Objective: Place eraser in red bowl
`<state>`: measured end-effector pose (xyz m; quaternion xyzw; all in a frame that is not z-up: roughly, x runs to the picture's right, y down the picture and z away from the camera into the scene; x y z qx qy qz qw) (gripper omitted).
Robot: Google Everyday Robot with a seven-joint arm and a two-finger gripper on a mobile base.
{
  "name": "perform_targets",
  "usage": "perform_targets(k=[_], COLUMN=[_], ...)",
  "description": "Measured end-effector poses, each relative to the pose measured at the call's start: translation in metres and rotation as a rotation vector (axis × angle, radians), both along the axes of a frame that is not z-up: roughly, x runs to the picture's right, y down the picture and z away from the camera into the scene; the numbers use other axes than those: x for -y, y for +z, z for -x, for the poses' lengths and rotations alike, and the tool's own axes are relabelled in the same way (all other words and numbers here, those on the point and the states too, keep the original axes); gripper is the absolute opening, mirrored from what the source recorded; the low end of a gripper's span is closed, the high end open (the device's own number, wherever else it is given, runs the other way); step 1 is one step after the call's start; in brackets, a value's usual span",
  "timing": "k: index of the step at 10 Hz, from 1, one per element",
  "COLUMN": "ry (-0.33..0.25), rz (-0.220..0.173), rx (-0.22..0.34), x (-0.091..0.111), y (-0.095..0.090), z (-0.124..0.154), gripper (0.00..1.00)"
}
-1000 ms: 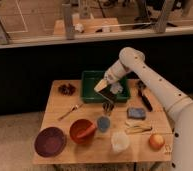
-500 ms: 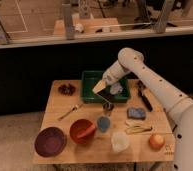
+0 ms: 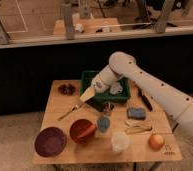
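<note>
Eraser [image 3: 94, 103] looks like the dark flat block right at the tray's [image 3: 88, 78] front edge, under the arm. Pincer [image 3: 88, 94] sits just above it w/ jaws shut, seemingly clamped on the block, tho it's hard to be sure. Red bowl [image 3: 82, 130] is down-left of the pincer, nearer the desk's [image 3: 55, 105] front. Imo next move = carry down-left, then drop over the bowl.

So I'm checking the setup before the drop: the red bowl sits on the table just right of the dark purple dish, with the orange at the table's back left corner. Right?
Not quite. The camera view shows the orange at the table's front right corner, not back left. The red bowl does sit just right of the dark purple dish. The gripper is above the table's middle, by the green tray.
</note>
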<state>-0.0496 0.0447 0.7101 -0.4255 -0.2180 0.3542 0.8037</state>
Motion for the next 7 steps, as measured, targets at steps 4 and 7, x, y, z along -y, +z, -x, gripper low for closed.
perform_targets(k=[4,7], ry=[-0.016,-0.043], rz=[0.044,0.051], rx=[0.094,0.143], x=[-0.062,-0.08], y=[-0.029,-0.027], z=[0.047,0.066], gripper=[0.0,0.01])
